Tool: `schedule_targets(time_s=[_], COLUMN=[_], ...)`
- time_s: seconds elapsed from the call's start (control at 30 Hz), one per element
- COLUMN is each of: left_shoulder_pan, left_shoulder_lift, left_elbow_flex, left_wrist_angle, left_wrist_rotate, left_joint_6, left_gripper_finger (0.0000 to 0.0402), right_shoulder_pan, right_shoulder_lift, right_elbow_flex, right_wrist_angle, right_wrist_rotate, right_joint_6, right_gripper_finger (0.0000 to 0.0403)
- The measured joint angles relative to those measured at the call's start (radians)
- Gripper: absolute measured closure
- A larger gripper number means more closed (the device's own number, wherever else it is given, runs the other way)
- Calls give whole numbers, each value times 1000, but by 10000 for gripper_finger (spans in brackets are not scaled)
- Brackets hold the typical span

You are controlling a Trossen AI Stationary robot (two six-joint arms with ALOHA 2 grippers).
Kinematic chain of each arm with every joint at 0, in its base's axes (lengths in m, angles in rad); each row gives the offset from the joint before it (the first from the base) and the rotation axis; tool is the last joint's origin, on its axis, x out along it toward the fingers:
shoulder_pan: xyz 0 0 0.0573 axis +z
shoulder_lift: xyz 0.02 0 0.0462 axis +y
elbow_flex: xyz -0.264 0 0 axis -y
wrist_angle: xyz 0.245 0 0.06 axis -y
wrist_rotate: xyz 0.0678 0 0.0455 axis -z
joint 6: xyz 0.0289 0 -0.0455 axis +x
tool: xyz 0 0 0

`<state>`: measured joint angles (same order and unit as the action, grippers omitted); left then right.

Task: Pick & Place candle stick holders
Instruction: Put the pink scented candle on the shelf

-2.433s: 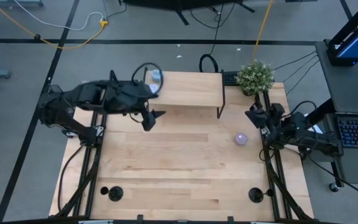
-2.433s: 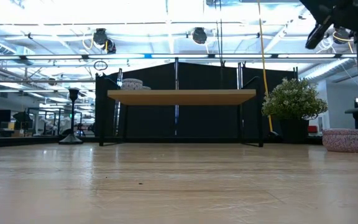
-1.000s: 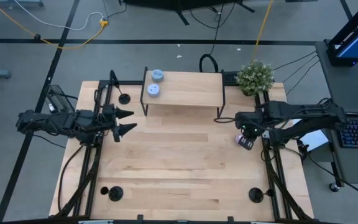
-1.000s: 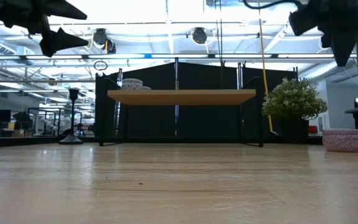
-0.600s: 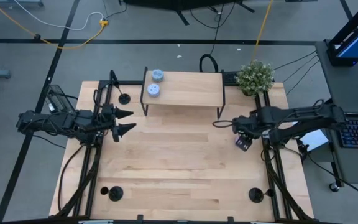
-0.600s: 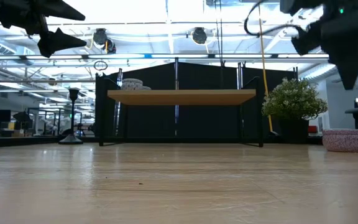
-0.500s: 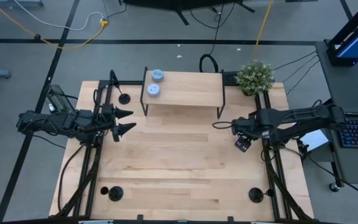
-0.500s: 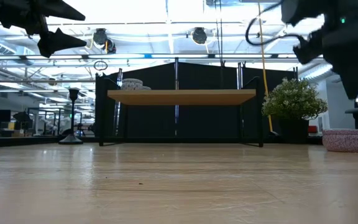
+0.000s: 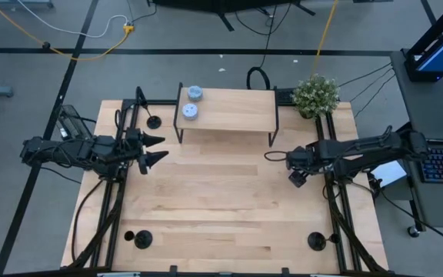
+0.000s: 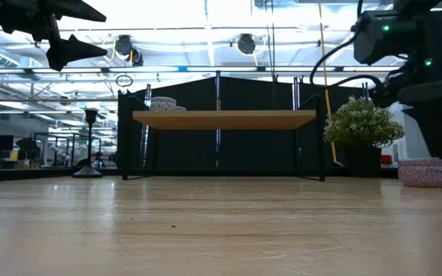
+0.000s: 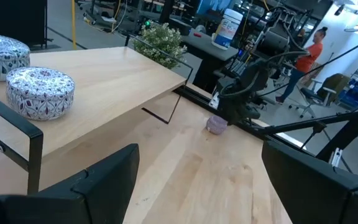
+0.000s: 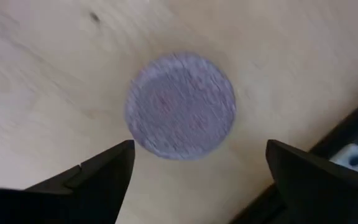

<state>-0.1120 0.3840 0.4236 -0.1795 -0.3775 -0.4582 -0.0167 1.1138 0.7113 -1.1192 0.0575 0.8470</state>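
Right wrist view shows the right pincer spread wide directly above a round patterned tin, apparently lining up a grab, while the left pincer waits spread at the tabletop's left edge.

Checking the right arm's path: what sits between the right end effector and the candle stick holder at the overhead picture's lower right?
Nothing: in the high view only bare table lies between the right end effector and that candle stick holder.

Robotics lab or workshop: ceiling strip lights, equipment racks and office chairs beyond the wooden table
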Motion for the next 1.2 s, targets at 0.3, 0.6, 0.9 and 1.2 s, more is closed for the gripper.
schedule_targets(time_s=[0.3,0.6,0.9,1.2], left_shoulder_pan=[0,0,0,0], left_shoulder_lift=[0,0,0,0], left_elbow_flex=[0,0,0,0], left_wrist_angle=[0,-2,-11,-11], left_wrist_rotate=[10,11,12,13], left_joint_6=[-19,-12,-8,4], left_gripper_finger=[55,55,55,55], right_shoulder_pan=[-66,-122,-122,-112], right_shoulder_lift=[5,68,169,217], right_elbow_flex=[0,0,0,-63], right_wrist_angle=[110,133,147,235], right_wrist_rotate=[-5,-27,-31,-86], right_joint_6=[-24,-29,-25,-18], right_gripper_finger=[45,45,45,46])
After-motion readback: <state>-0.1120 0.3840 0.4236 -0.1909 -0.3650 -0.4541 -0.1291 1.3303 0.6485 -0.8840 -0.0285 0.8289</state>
